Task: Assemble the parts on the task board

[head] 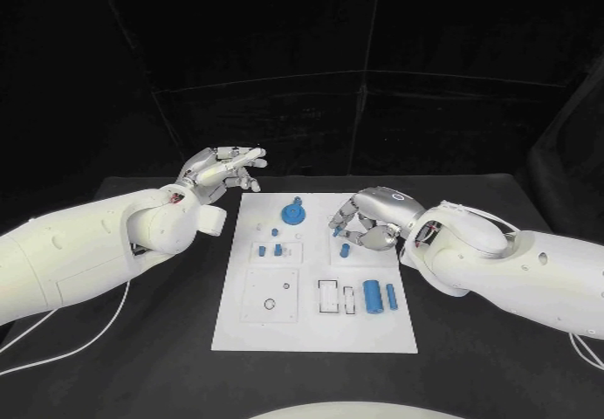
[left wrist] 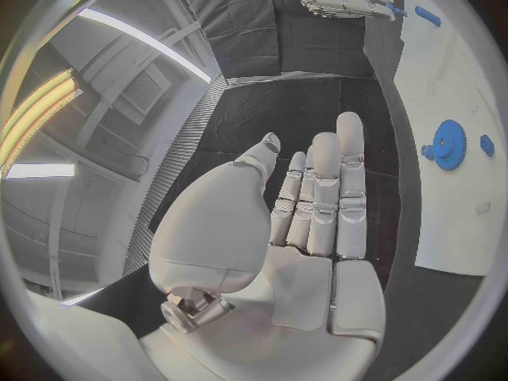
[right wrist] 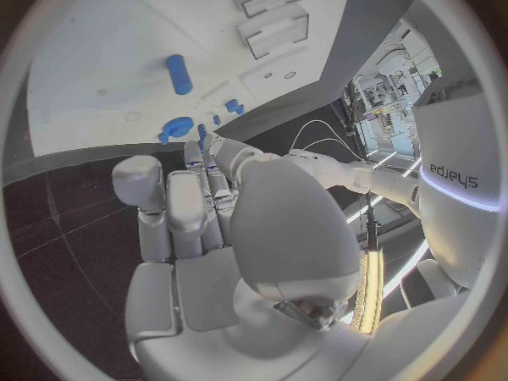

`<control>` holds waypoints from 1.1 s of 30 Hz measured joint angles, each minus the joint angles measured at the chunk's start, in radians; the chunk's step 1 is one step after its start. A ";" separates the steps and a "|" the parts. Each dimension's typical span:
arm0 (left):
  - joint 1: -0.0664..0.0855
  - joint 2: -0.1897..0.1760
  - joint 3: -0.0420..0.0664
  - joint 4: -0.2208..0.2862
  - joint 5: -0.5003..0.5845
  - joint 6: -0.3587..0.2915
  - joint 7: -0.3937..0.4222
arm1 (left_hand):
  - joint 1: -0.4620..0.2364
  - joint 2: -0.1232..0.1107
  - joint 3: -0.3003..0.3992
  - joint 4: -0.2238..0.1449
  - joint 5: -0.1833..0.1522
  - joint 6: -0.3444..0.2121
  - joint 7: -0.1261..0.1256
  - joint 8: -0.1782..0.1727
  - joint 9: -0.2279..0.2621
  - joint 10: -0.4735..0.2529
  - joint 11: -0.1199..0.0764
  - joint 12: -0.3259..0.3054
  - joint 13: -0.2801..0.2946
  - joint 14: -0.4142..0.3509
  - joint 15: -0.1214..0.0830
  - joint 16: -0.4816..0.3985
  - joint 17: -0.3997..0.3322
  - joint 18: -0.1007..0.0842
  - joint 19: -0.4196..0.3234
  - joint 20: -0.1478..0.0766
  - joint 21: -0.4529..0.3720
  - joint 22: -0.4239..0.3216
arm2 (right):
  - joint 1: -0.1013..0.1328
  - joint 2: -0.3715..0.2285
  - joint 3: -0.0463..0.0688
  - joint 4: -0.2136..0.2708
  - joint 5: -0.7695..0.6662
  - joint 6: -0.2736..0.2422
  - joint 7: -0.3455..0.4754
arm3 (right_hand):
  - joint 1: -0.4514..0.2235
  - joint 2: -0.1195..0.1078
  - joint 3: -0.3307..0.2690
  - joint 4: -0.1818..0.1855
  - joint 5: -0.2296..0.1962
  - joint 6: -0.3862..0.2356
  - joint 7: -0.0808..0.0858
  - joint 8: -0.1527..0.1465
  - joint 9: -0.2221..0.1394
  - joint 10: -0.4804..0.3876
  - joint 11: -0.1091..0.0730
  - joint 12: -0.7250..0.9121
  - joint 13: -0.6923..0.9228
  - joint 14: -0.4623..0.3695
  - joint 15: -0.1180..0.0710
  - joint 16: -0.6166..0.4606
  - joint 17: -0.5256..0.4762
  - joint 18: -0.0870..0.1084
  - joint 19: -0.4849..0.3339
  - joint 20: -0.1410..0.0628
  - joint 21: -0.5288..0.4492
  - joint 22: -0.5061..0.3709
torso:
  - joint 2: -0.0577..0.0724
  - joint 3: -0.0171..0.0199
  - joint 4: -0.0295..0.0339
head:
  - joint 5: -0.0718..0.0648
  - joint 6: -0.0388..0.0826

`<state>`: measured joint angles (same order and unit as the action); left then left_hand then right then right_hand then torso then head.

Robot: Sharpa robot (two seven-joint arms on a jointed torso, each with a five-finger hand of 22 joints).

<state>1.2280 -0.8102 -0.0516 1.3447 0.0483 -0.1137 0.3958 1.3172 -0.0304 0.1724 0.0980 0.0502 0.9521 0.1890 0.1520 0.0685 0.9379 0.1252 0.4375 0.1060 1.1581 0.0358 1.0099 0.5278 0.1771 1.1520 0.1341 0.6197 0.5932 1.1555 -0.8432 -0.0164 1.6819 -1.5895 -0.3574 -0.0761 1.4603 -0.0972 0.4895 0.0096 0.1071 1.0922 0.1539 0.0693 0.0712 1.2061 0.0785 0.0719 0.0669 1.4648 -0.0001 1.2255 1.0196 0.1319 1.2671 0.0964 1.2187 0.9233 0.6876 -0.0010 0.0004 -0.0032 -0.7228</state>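
Note:
The white task board (head: 315,327) lies mid-table. On its far part lie a blue gear (head: 293,213) and small blue pegs (head: 262,250); a large blue cylinder (head: 373,295) lies at its right. My right hand (head: 369,223) hovers over the board's far right with its fingers curled, and a small blue peg (head: 336,230) shows at its fingertips, seemingly pinched. The left wrist view shows that peg (left wrist: 397,10) at the same fingertips. My left hand (head: 224,172) is raised beyond the board's far left corner with fingers stretched out and nothing in it. Beside its fingers (left wrist: 323,186) lies the gear (left wrist: 449,144).
Another blue peg (head: 345,250) lies just under the right hand, and a thinner blue cylinder (head: 392,297) sits beside the large one. Rectangular recesses (head: 327,297) and a round hole (head: 270,304) mark the board's near half. Black table (head: 490,209) surrounds the board.

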 measured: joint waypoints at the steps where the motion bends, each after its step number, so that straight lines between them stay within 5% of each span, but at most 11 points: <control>1: 0.000 0.000 0.000 0.000 0.000 0.000 0.000 | 0.000 0.000 0.000 0.000 0.000 0.000 0.000 0.000 0.000 0.000 0.000 0.000 0.000 0.000 0.000 0.000 0.000 0.000 0.000 0.000 0.000 0.000 | 0.000 0.006 0.000 0.004 0.004 -0.002 0.003 | 0.000 0.000 0.000 0.000 0.000 0.000 0.000 0.000 0.000 0.000 0.000 0.000 0.000 0.000 0.000 0.000 0.000 0.000 0.000 0.000 0.000 0.000 | 0.000 -0.0002 0.0000 | 0.003 -0.001; 7: 0.000 0.007 0.000 0.001 0.000 0.000 0.000 | 0.000 0.000 0.000 0.000 0.000 0.000 0.000 0.000 0.000 0.000 0.000 0.000 0.000 0.000 0.000 0.000 0.000 0.000 0.004 0.004 0.000 0.000 | -0.005 0.061 0.000 0.003 0.022 -0.008 0.026 | 0.000 0.000 0.007 -0.001 0.005 0.000 0.000 0.000 0.000 0.000 0.000 0.000 0.000 0.000 0.000 0.000 0.001 0.000 0.000 0.000 0.000 0.001 | 0.001 -0.0007 0.0003 | 0.036 -0.012; 15: 0.000 0.012 0.000 0.002 0.000 0.000 0.000 | 0.000 0.000 0.000 0.000 0.000 0.000 0.000 0.000 0.000 0.000 0.000 0.000 0.000 0.000 0.000 0.000 0.000 0.000 0.004 0.004 0.000 0.000 | -0.068 0.129 -0.001 -0.026 0.018 -0.003 0.050 | 0.000 0.000 0.007 -0.002 0.006 0.000 0.000 0.000 0.000 0.000 0.000 0.000 0.000 0.000 0.000 0.000 0.001 0.000 0.000 0.000 0.000 0.001 | 0.002 -0.0012 0.0010 | 0.080 -0.028; 21: 0.000 0.015 0.000 0.003 0.000 -0.001 0.000 | 0.000 0.000 0.000 0.000 0.000 0.000 0.000 0.000 0.000 0.000 0.000 0.000 0.000 0.000 0.000 0.000 0.000 0.000 0.004 0.004 0.000 0.000 | -0.103 0.175 -0.001 -0.067 0.001 0.011 0.061 | -0.004 -0.004 0.010 -0.004 0.006 0.000 0.000 0.000 0.000 0.000 0.000 0.000 0.000 0.000 0.000 0.000 0.000 0.000 0.000 0.000 0.000 0.001 | 0.002 -0.0012 0.0021 | 0.099 -0.037; 33: 0.000 0.021 0.000 0.003 0.000 -0.001 0.000 | 0.000 0.000 0.000 0.000 0.000 0.000 0.000 0.000 0.000 -0.004 -0.004 0.004 0.000 0.000 0.000 0.000 -0.001 0.000 0.004 0.004 0.000 -0.001 | -0.130 0.228 -0.001 -0.112 -0.054 0.053 0.058 | -0.007 -0.007 0.011 -0.006 0.006 -0.002 0.002 0.000 0.000 -0.003 0.003 0.000 0.000 0.000 0.000 0.004 0.000 0.000 0.000 0.000 0.000 0.001 | 0.002 -0.0007 0.0021 | 0.121 -0.049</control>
<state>1.2276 -0.7889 -0.0516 1.3473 0.0483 -0.1144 0.3962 1.3172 -0.0304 0.1727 0.0979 0.0501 0.9521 0.1890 0.1519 0.0686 0.9344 0.1216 0.4414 0.1060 1.1581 0.0358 1.0099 0.5267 0.1770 1.1556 0.1376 0.6197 0.5921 1.0257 -0.6150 -0.0174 1.5702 -1.6435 -0.3045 -0.0183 1.4529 -0.1043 0.5007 0.0039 0.1132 1.0900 0.1561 0.0693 0.0712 1.2033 0.0812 0.0719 0.0667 1.4648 -0.0001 1.2292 1.0200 0.1319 1.2671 0.0964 1.2186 0.9241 0.6899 -0.0016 0.0025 0.1181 -0.7716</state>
